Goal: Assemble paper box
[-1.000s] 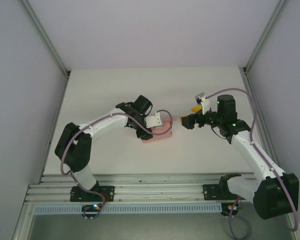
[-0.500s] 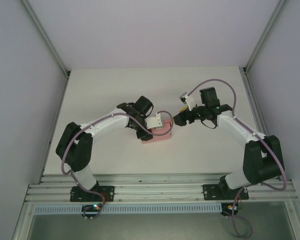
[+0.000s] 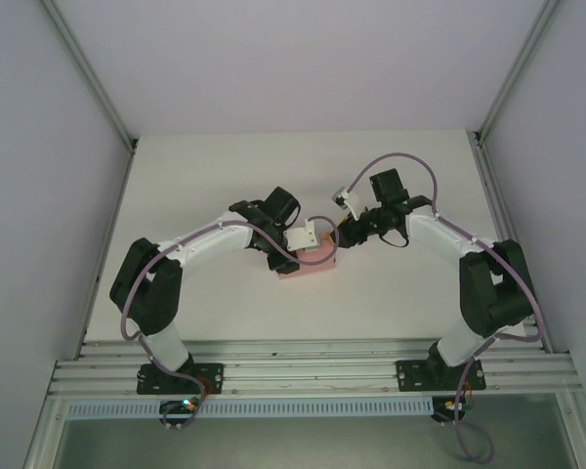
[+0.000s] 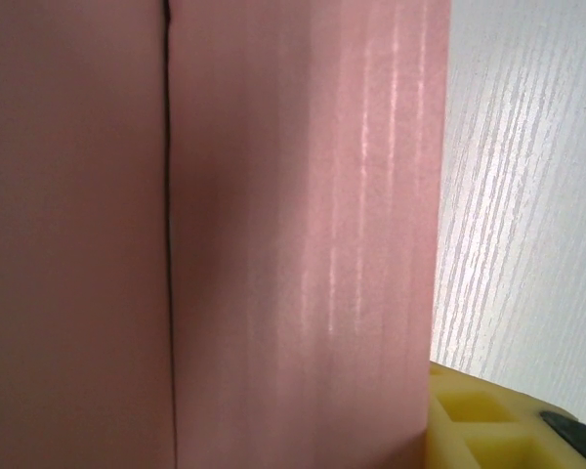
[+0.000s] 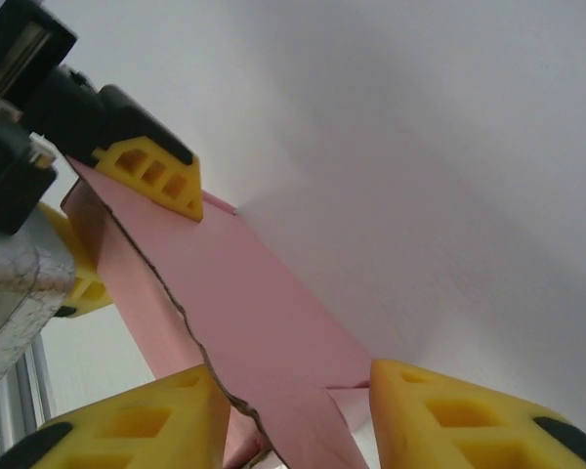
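small pink thin-card box [image 3: 314, 266] sits mid white table [image 3: 225, 176], pinched by the left gripper [image 5: 127, 234]. right gripper [image 5: 293, 410] straddles its end flap; we cannot tell if it bites. we judge it light and easily creased: hold panel edges near folds.

White arms [image 3: 200, 239], black joints [image 3: 145, 293], mauve cables [image 3: 400, 156]; yellow ribbed fingertips [image 5: 449, 415]

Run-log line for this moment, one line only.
left gripper: clamped on pink card paper box | right gripper: astride its end flap, grip unclear
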